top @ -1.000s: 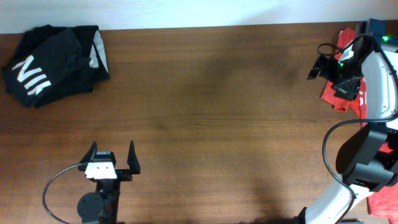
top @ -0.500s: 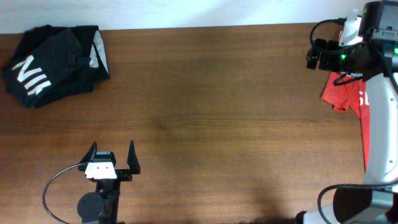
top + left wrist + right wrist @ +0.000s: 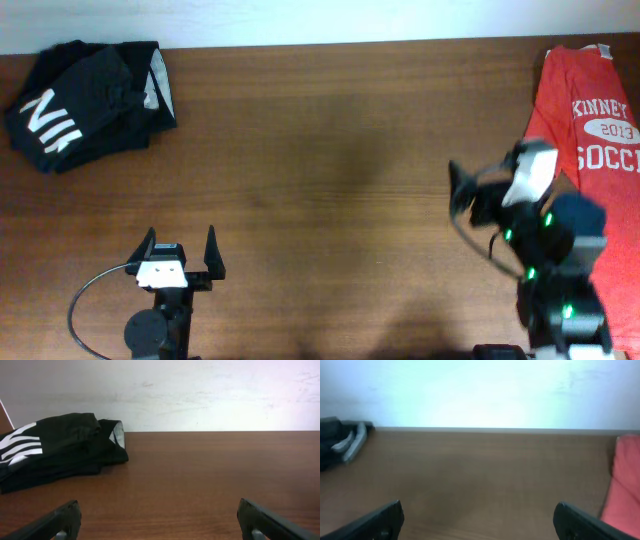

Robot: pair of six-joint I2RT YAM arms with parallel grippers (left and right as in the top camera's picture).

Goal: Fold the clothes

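Note:
A dark folded T-shirt with white block letters lies at the table's far left corner; the left wrist view has the dark shirt ahead to the left. A red T-shirt with white print lies spread flat along the right edge. My left gripper stands open near the front edge, with nothing between its fingers. My right gripper is blurred, open and empty, just left of the red shirt. In the right wrist view its gripper faces bare wood, with the red shirt at the right.
The brown wooden table runs to a white wall at the back. A black cable loops beside the left arm's base. More red cloth shows at the front right corner.
My right arm has swung from above the far right corner back toward the front, away from the red shirt, which now lies uncovered and spread flat. The left arm has not moved.

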